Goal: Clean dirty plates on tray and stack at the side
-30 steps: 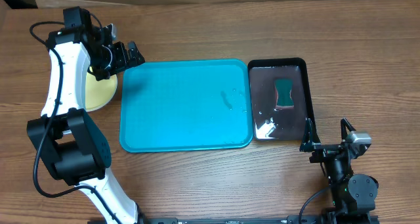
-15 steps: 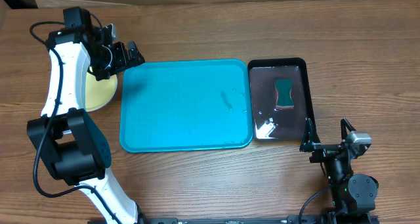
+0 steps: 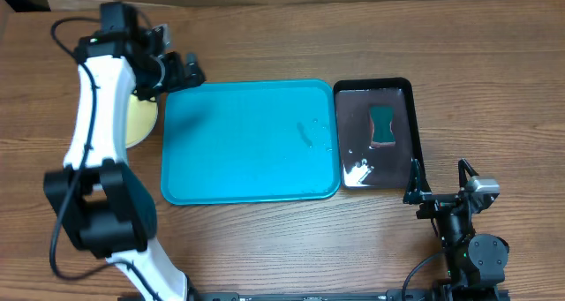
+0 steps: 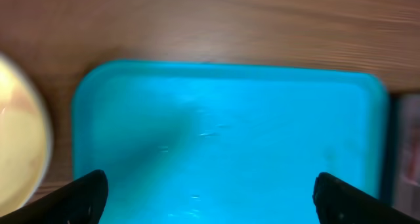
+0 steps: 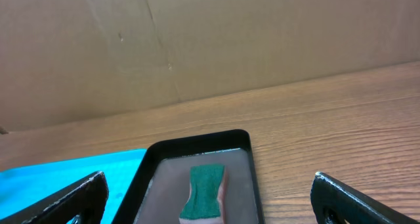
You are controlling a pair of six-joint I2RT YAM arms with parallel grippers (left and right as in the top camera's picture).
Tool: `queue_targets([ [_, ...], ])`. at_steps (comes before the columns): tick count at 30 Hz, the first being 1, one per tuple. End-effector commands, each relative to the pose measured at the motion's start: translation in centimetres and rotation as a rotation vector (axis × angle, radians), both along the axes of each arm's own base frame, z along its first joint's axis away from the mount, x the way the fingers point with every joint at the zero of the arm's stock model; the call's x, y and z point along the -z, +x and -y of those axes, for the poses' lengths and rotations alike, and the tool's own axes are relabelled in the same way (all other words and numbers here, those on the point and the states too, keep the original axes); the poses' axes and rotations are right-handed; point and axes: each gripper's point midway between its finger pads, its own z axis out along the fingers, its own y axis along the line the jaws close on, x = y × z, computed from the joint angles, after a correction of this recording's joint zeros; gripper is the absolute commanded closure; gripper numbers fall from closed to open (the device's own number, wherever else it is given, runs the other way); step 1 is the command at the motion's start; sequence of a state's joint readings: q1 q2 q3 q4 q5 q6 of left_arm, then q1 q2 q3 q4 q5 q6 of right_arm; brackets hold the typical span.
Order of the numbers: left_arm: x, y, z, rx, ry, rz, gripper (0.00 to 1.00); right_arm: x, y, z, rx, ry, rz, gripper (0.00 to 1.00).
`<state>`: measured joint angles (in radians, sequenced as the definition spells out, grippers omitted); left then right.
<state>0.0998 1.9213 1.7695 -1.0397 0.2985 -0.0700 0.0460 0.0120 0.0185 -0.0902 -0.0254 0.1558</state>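
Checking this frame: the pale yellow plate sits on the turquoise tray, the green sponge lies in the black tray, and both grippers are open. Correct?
Not quite. The pale yellow plate is not on the turquoise tray; it lies on the table beside the tray's left edge, as the overhead view shows. The green sponge does lie in the black tray, and the left gripper and right gripper are both open.

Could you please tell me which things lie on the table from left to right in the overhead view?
pale yellow plate → turquoise tray → black tray, which holds a green sponge
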Motion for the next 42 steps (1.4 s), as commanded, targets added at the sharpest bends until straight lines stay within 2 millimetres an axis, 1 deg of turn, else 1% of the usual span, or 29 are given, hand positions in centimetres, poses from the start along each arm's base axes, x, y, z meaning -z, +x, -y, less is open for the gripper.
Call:
queue_targets([
  [1, -8.3, -2.1, 4.4, 0.118, 0.039, 0.204, 0.0, 0.2, 0.0, 0.2, 0.011, -0.006, 0.005, 0.0],
  [2, -9.8, -2.7, 5.6, 0.145, 0.038, 0.241, 0.0, 0.2, 0.0, 0.2, 0.011, -0.006, 0.005, 0.0],
  [5, -13.6, -4.8, 8.4, 0.212, 0.03, 0.338, 0.0, 0.2, 0.0, 0.2, 0.011, -0.006, 0.005, 0.0],
  [9, -18.4, -8.2, 10.7, 0.275, 0.014, 0.468, 0.0, 0.2, 0.0, 0.2, 0.011, -0.006, 0.005, 0.0],
  [11, -20.5, -9.8, 11.1, 0.291, 0.007, 0.525, 0.0, 0.2, 0.0, 0.2, 0.011, -0.006, 0.005, 0.0],
  [14, -23.0, -11.8, 10.8, 0.29, 0.003, 0.6, 0.0, 0.2, 0.0, 0.2, 0.011, -0.006, 0.005, 0.0],
  [17, -24.6, -13.7, 10.4, 0.286, 0.001, 0.652, 0.0, 0.2, 0.0, 0.2, 0.011, -0.006, 0.005, 0.0],
  [19, -24.7, -15.0, 10.1, 0.285, 0.001, 0.666, 0.0, 0.2, 0.0, 0.2, 0.011, -0.006, 0.005, 0.0],
  [21, -23.9, -16.5, 9.8, 0.285, 0.001, 0.661, 0.0, 0.2, 0.0, 0.2, 0.011, -0.006, 0.005, 0.0],
  [22, -23.0, -17.2, 9.7, 0.286, 0.001, 0.651, 0.0, 0.2, 0.0, 0.2, 0.011, -0.006, 0.005, 0.0],
  [23, -21.7, -18.2, 9.4, 0.286, 0.003, 0.631, 0.0, 0.2, 0.0, 0.2, 0.011, -0.006, 0.005, 0.0],
  [25, -20.0, -19.1, 8.7, 0.263, 0.024, 0.612, 0.0, 0.2, 0.0, 0.2, 0.011, -0.006, 0.005, 0.0],
  [28, -16.6, -20.6, 7.4, 0.227, 0.04, 0.588, 0.0, 0.2, 0.0, 0.2, 0.011, -0.006, 0.005, 0.0],
  [29, -13.5, -21.3, 6.1, 0.181, 0.053, 0.599, 0.0, 0.2, 0.0, 0.2, 0.011, -0.006, 0.005, 0.0],
  [31, -12.2, -21.4, 5.7, 0.159, 0.054, 0.645, 0.0, 0.2, 0.0, 0.2, 0.011, -0.006, 0.005, 0.0],
  [32, -12.0, -21.3, 5.6, 0.151, 0.052, 0.688, 0.0, 0.2, 0.0, 0.2, 0.011, -0.006, 0.005, 0.0],
  [34, -11.7, -21.1, 5.6, 0.141, 0.048, 0.783, 0.0, 0.2, 0.0, 0.2, 0.011, -0.006, 0.005, 0.0],
  [37, -13.1, -20.8, 5.6, 0.125, 0.041, 0.981, 0.0, 0.2, 0.0, 0.2, 0.011, -0.006, 0.005, 0.0],
  [39, -14.7, -20.8, 5.6, 0.114, 0.036, 1.137, 0.0, 0.2, 0.0, 0.2, 0.011, -0.006, 0.005, 0.0],
  [40, -16.4, -21.3, 5.5, 0.107, 0.037, 1.284, 0.0, 0.2, 0.0, 0.2, 0.011, -0.006, 0.005, 0.0],
  [42, -18.2, -22.2, 5.4, 0.092, 0.04, 1.443, 0.0, 0.2, 0.0, 0.2, 0.011, -0.006, 0.005, 0.0],
])
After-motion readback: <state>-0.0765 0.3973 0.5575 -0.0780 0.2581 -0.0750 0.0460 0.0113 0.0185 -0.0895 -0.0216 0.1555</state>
